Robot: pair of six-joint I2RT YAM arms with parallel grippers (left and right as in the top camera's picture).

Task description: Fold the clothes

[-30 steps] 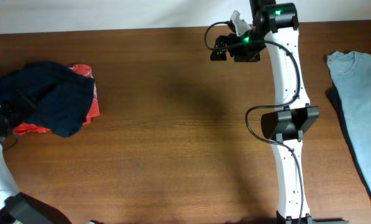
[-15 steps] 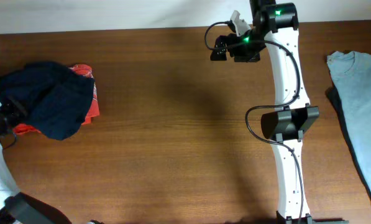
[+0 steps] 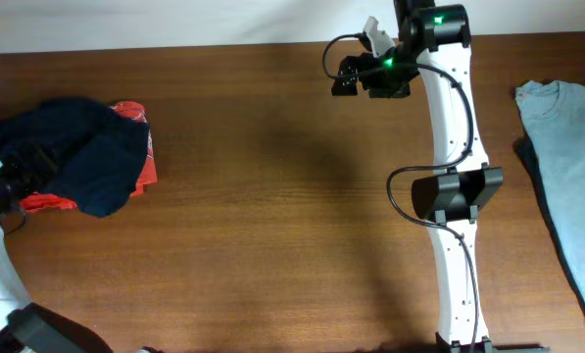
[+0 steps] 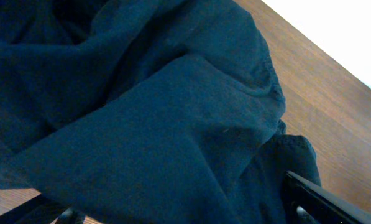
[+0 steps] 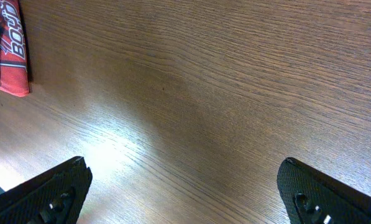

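Observation:
The clothes (image 3: 81,157) are a crumpled dark navy garment at the table's far left, lying partly over a red shirt (image 3: 145,157). My left gripper (image 3: 27,169) sits at the garment's left edge. In the left wrist view the navy fabric (image 4: 160,112) fills most of the frame. The left gripper (image 4: 179,208) is open, its jaws wide apart, with cloth bulging between them. My right gripper (image 3: 346,78) hangs open at the back middle, far from the clothes. In the right wrist view the right gripper (image 5: 184,168) has only bare wood between its fingers.
A pale grey-blue T-shirt (image 3: 566,147) lies at the right edge. The red shirt (image 5: 8,50) with white lettering shows in the right wrist view's top left corner. The right arm (image 3: 454,196) stands right of centre. Brown wooden table (image 3: 272,226) spans the middle.
The navy garment's outline looks unchanged, and my left gripper has barely moved. The right arm has not moved.

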